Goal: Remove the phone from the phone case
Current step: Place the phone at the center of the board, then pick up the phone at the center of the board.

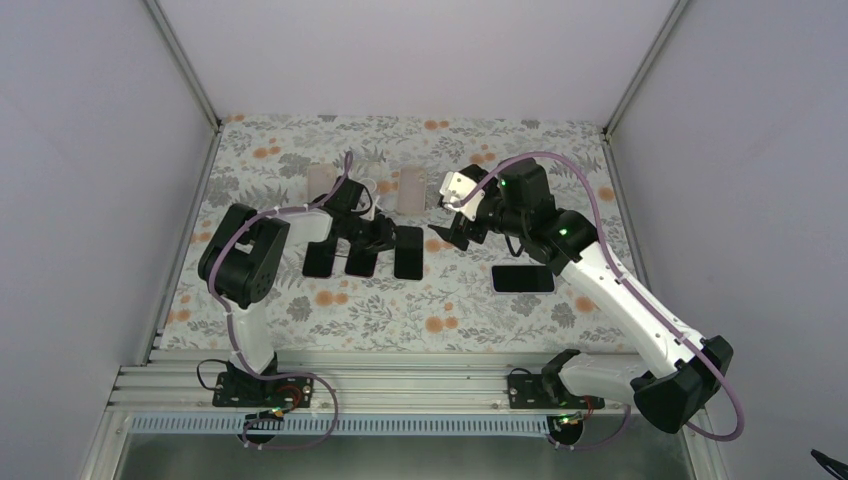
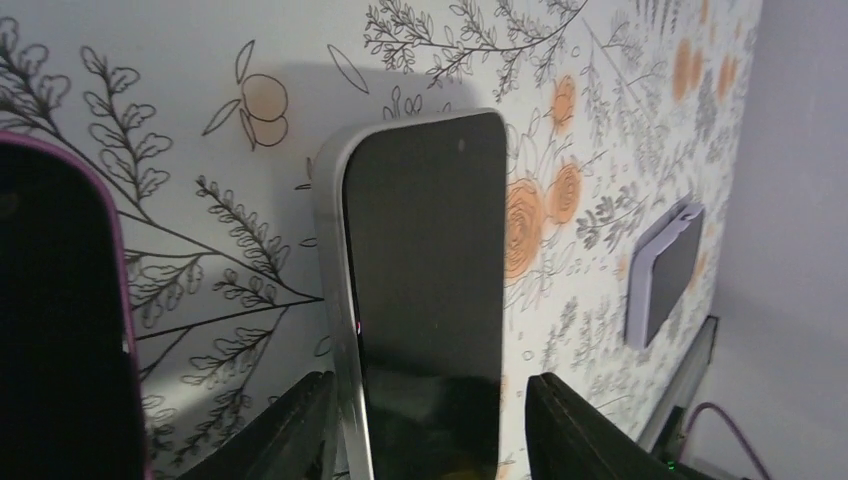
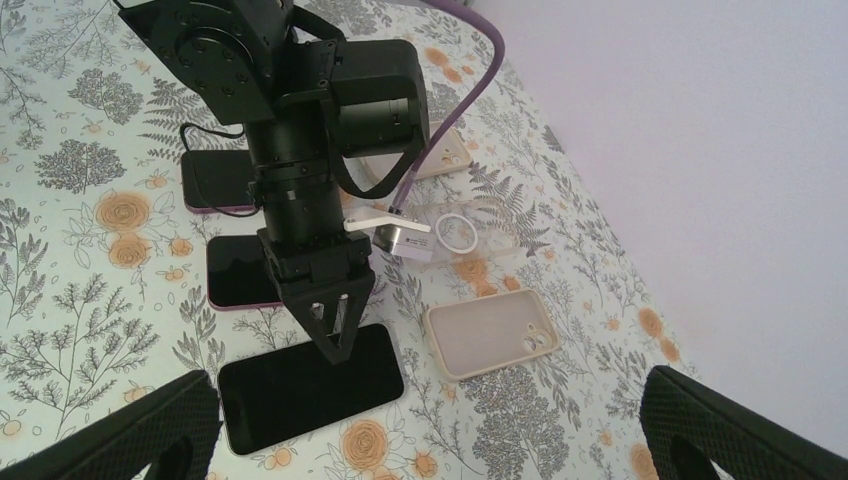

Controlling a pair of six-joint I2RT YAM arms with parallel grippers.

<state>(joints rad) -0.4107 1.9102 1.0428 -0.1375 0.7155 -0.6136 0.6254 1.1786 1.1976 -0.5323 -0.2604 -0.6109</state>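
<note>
phone: dark blank screen, pale grey frame rimming it, flat on floral table | left gripper: fingers astride phone's near end, pinching or just clear, cannot tell | right gripper: spread wide, holding nothing

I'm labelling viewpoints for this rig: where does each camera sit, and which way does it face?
Top external: above and behind the bases, looking down on the floral-patterned table; left arm and right arm show.
Left wrist: low over the table, facing the white-edged black phone between its own fingers.
Right wrist: raised, facing the left gripper; its own black fingers fill the bottom corners.
Shared: left wrist and top both show the lavender-cased phone.
</note>
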